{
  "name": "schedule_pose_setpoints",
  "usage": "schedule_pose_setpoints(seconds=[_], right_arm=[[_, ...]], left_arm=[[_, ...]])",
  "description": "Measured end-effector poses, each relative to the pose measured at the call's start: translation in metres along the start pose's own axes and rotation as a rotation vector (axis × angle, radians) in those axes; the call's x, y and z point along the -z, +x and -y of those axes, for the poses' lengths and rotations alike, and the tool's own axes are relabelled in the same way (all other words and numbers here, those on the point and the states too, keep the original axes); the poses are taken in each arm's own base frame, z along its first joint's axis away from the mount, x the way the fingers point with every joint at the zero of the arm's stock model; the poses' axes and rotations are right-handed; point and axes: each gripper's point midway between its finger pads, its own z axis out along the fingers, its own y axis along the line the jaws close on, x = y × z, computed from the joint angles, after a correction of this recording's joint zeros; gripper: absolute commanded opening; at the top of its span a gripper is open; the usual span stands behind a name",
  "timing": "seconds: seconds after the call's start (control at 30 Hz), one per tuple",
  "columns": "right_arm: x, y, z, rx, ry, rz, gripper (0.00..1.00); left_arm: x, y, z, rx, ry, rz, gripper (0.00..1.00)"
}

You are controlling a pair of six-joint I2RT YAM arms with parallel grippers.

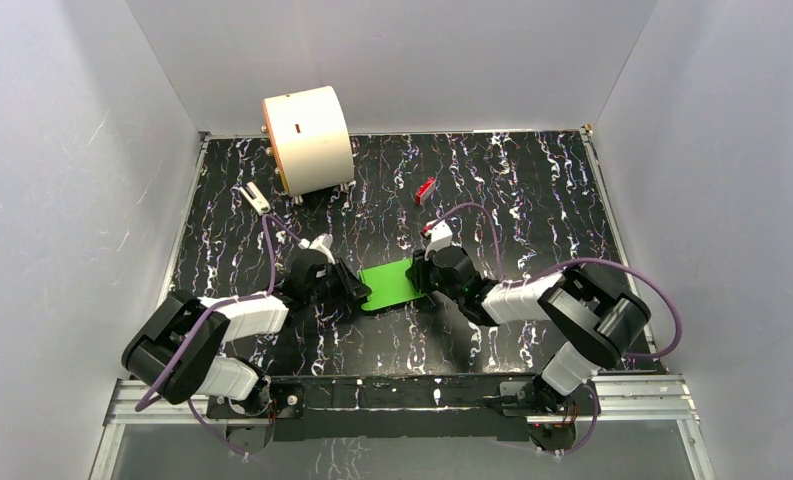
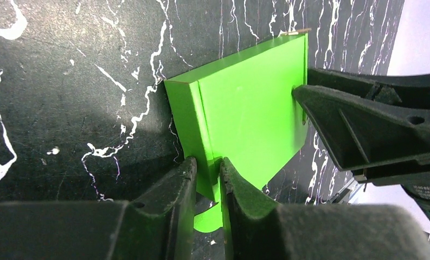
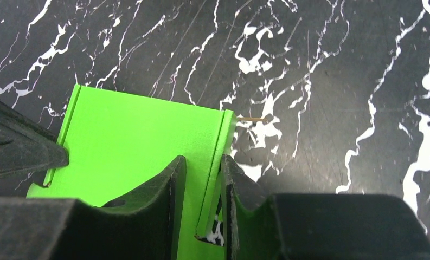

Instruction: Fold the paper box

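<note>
Mid-table, just beyond the arm bases: the bright green creased-card paper box (image 1: 392,283) is resting on the black white-veined table (image 1: 532,200), between the two grippers. On its left, the left gripper (image 2: 218,179) is pinching the raised left side flap. On its right, the right gripper (image 3: 203,176) is clamping the upturned right flap. Judgement: they are gripping opposite walls so that the base is staying down while both sides are being creased upright. Farther off and well apart, the small red block (image 1: 425,190) and the large cream cylinder (image 1: 307,138) are sitting clear of the work.
</note>
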Motion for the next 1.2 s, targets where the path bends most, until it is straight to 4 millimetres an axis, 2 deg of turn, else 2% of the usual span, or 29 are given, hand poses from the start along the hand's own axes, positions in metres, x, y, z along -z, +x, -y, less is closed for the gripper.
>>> schedule_pose_setpoints(seconds=[0.1, 0.2, 0.33, 0.43, 0.63, 0.8, 1.03, 1.13, 1.2], right_arm=[[-0.009, -0.008, 0.000, 0.015, -0.022, 0.002, 0.33], [-0.017, -0.014, -0.001, 0.055, -0.047, -0.011, 0.35], [-0.024, -0.021, -0.003, 0.139, -0.070, -0.045, 0.39], [-0.027, -0.026, -0.003, 0.194, -0.076, -0.075, 0.44], [-0.029, -0.034, -0.004, 0.238, -0.070, -0.118, 0.56], [-0.011, -0.041, 0.000, 0.160, -0.014, -0.143, 0.64], [0.025, -0.066, -0.016, -0.089, 0.012, -0.089, 0.59], [0.034, -0.056, -0.030, -0.179, -0.002, -0.112, 0.55], [0.038, -0.040, -0.037, -0.233, -0.004, -0.150, 0.53]], left_arm=[[0.000, -0.001, 0.000, -0.001, -0.001, 0.003, 0.35], [0.002, 0.000, -0.005, -0.009, -0.026, 0.003, 0.46], [0.012, -0.010, -0.009, -0.051, -0.088, 0.031, 0.55], [0.019, -0.024, -0.014, -0.088, -0.159, 0.073, 0.59], [0.024, -0.062, -0.005, -0.177, -0.215, 0.183, 0.63], [0.008, -0.075, -0.003, -0.251, -0.255, 0.168, 0.63], [-0.014, -0.077, -0.009, -0.326, -0.297, 0.113, 0.62], [-0.020, -0.078, -0.010, -0.341, -0.303, 0.092, 0.61], [-0.023, -0.078, -0.009, -0.343, -0.303, 0.084, 0.59]])
